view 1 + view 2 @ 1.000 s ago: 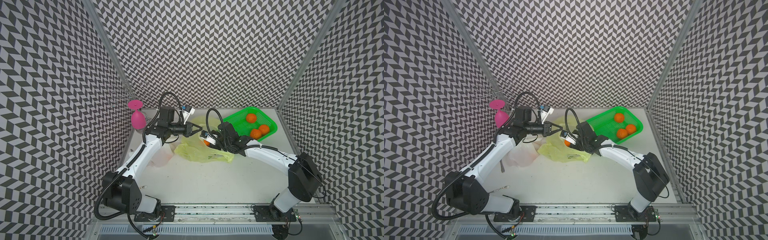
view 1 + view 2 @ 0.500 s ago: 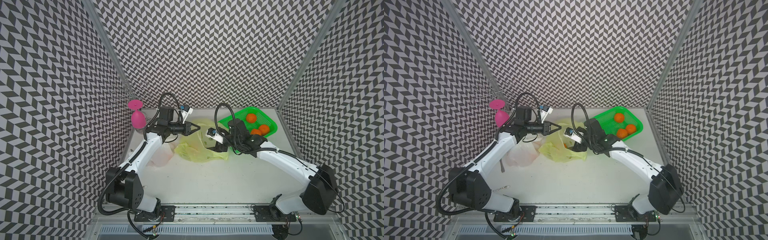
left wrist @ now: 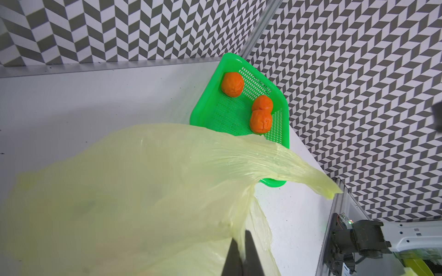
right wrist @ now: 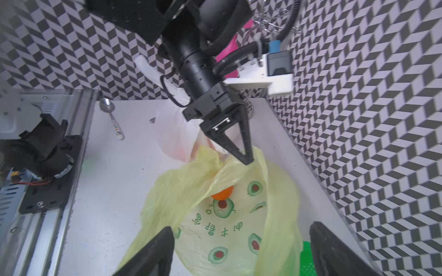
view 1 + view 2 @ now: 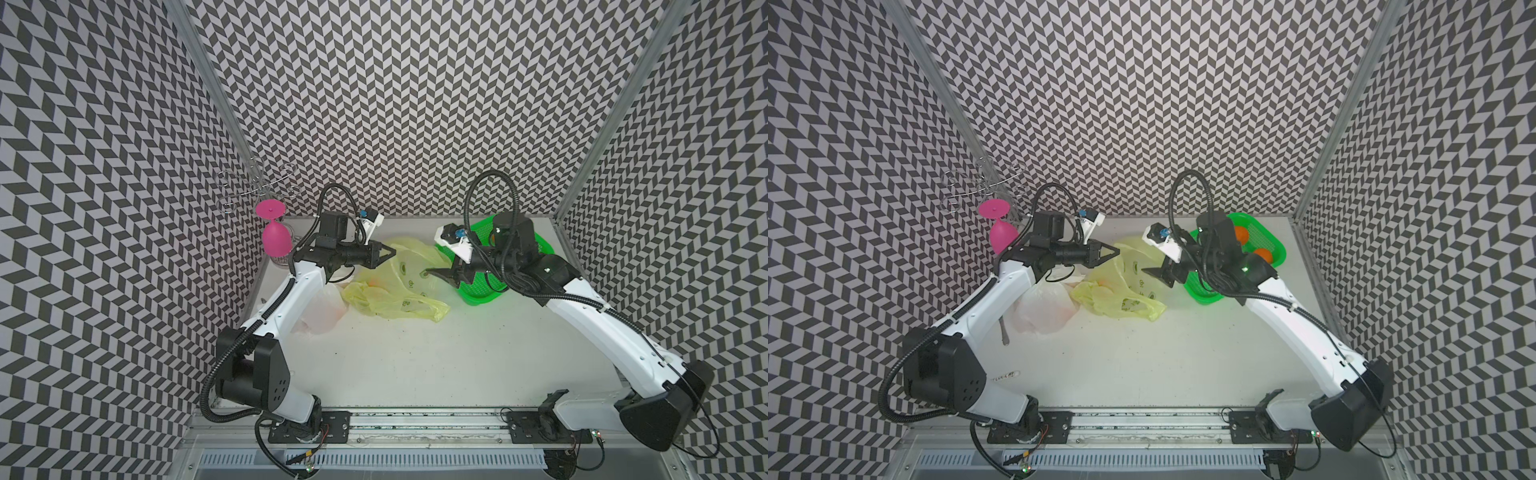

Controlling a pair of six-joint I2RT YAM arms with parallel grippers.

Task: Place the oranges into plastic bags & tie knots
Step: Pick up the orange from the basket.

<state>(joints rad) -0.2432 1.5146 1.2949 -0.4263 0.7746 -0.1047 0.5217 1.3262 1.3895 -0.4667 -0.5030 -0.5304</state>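
Note:
A yellow-green plastic bag (image 5: 395,291) (image 5: 1121,297) with avocado prints lies at mid table. My left gripper (image 5: 388,251) (image 4: 247,159) is shut on its rim and holds the mouth up (image 3: 239,210). One orange (image 4: 222,194) lies inside. My right gripper (image 4: 240,230) (image 5: 1150,272) stands open and empty just outside the mouth, by the basket. Three oranges (image 3: 232,84) (image 3: 262,103) (image 3: 260,120) sit in the green basket (image 3: 208,107) (image 5: 1204,291). A white bag (image 5: 324,309) (image 5: 1044,309) lies under my left arm with an orange tint inside. Knots are out of view.
A pink wine glass (image 5: 275,239) hangs upside down from a wire rack at the back left corner. A spoon (image 4: 114,121) (image 5: 1005,332) lies by the left arm. Patterned walls close in the table on three sides.
My right gripper let an orange go into the yellow-green bag, opened, and drew back to the right toward the basket. The left gripper kept its hold on the rim.

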